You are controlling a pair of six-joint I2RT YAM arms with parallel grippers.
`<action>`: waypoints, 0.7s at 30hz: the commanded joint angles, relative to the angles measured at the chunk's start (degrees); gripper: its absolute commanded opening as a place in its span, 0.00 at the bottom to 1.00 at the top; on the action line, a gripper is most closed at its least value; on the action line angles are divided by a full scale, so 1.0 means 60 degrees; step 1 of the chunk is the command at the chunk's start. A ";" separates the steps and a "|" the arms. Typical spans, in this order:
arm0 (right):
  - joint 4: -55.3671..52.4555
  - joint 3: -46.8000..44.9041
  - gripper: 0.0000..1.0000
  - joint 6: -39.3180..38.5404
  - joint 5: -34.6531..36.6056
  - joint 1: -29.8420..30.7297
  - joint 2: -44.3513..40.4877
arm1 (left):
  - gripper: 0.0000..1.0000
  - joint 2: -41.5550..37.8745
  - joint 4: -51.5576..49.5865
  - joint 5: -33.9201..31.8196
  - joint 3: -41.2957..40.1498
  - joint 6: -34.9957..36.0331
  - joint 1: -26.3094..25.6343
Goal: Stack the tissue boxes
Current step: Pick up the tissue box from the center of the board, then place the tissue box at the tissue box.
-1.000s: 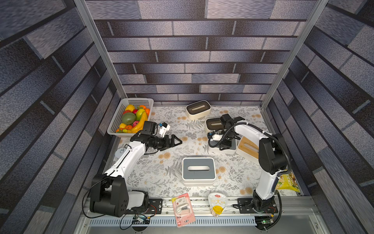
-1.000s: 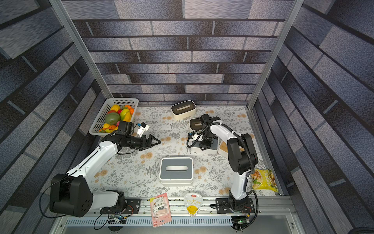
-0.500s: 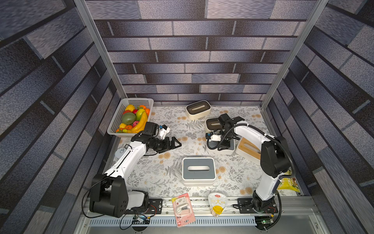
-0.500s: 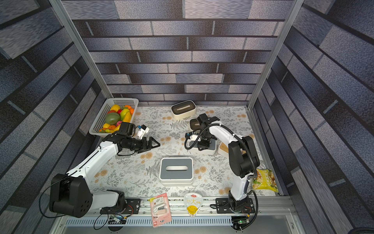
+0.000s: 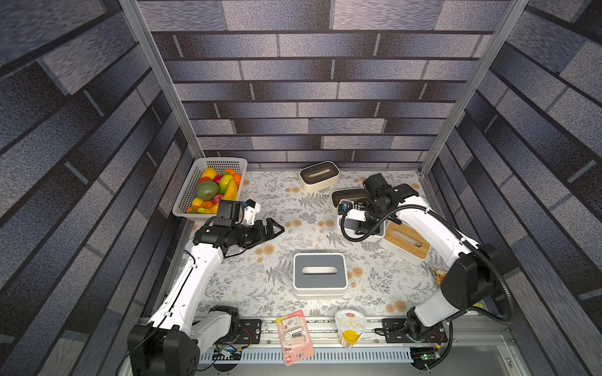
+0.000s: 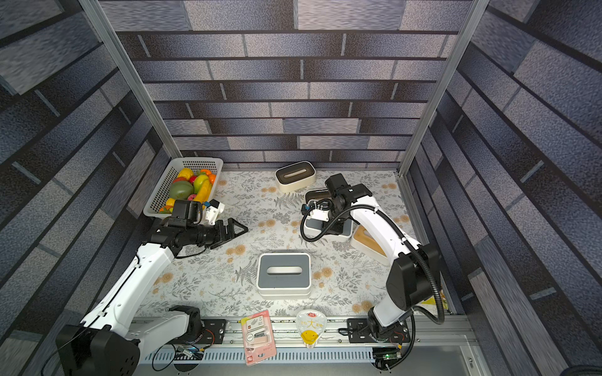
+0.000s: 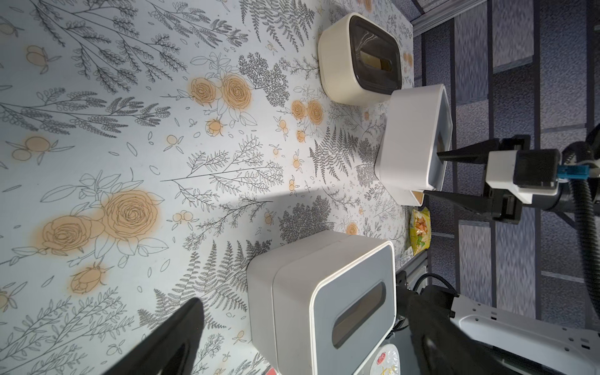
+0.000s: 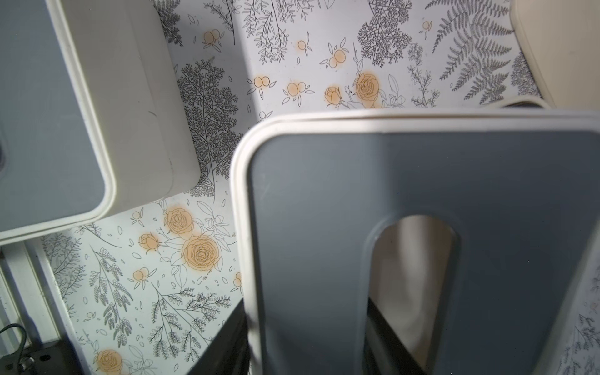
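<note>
Grey lids marked the boxes that mattered. Far left, the basket sat by the wall. My left gripper hung just beside it, jaws wide apart and empty. The centre box sat on floral cloth, slot running left-right, bare cloth all round. My right gripper was clamped on the held box, one finger down the slot, one outside a long side wall. The wood box lay just beside it, rightmost. My call: the centre box lay front-left of my right jaws, that arm nearer, the path clear.
</note>
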 commanded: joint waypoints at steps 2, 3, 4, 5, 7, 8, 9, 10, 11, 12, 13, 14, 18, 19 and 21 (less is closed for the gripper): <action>-0.0606 0.0396 0.42 0.0326 -0.0240 0.0128 -0.0557 | 1.00 -0.0625 0.0455 0.0722 -0.0450 -0.1027 0.0077; -0.0660 0.0423 0.41 0.0383 -0.0262 0.0172 -0.0630 | 1.00 -0.0744 0.0532 0.0826 -0.0485 -0.1100 0.0066; -0.0744 0.0456 0.41 0.0440 -0.0280 0.0191 -0.0681 | 1.00 -0.0908 0.0535 0.0770 -0.0486 -0.1123 0.0073; -0.0846 0.0513 0.41 0.0501 -0.0279 0.0229 -0.0738 | 1.00 -0.1083 0.0517 0.0645 -0.0513 -0.1165 0.0066; -0.1141 0.0628 0.41 0.0595 -0.0227 0.0341 -0.0796 | 1.00 -0.1403 0.0501 0.0430 -0.0586 -0.1207 0.0066; -0.1220 0.0631 0.41 0.0640 -0.0214 0.0420 -0.0865 | 1.00 -0.1522 0.0466 0.0380 -0.0588 -0.1220 0.0074; -0.1262 0.0621 0.41 0.0664 -0.0219 0.0481 -0.0940 | 1.00 -0.1610 0.0403 0.0370 -0.0575 -0.1241 0.0074; -0.1271 0.0604 0.41 0.0707 -0.0232 0.0527 -0.1054 | 1.00 -0.1696 0.0291 0.0360 -0.0560 -0.1270 0.0066; -0.1296 0.0617 0.41 0.0790 -0.0284 0.0574 -0.1156 | 1.00 -0.1786 0.0208 0.0370 -0.0545 -0.1314 0.0065; -0.1345 0.0663 0.41 0.0866 -0.0343 0.0610 -0.1237 | 1.00 -0.1874 0.0152 0.0391 -0.0557 -0.1374 0.0066; -0.1446 0.0710 0.41 0.0945 -0.0398 0.0652 -0.1331 | 1.00 -0.1977 0.0098 0.0472 -0.0573 -0.1456 0.0067; -0.1553 0.0768 0.41 0.0992 -0.0426 0.0707 -0.1415 | 1.00 -0.2058 0.0078 0.0645 -0.0596 -0.1515 0.0066; -0.1851 0.1027 0.41 0.1120 -0.0377 0.1016 -0.1639 | 1.00 -0.2223 0.0065 0.1686 -0.0690 -0.1647 0.0070; -0.1971 0.1122 0.41 0.1157 -0.0379 0.1131 -0.1654 | 1.00 -0.2226 0.0001 0.1893 -0.0705 -0.1634 0.0066; -0.2182 0.1274 0.40 0.1239 -0.0328 0.1375 -0.1694 | 1.00 -0.2211 -0.0279 0.2307 -0.0671 -0.1454 0.0078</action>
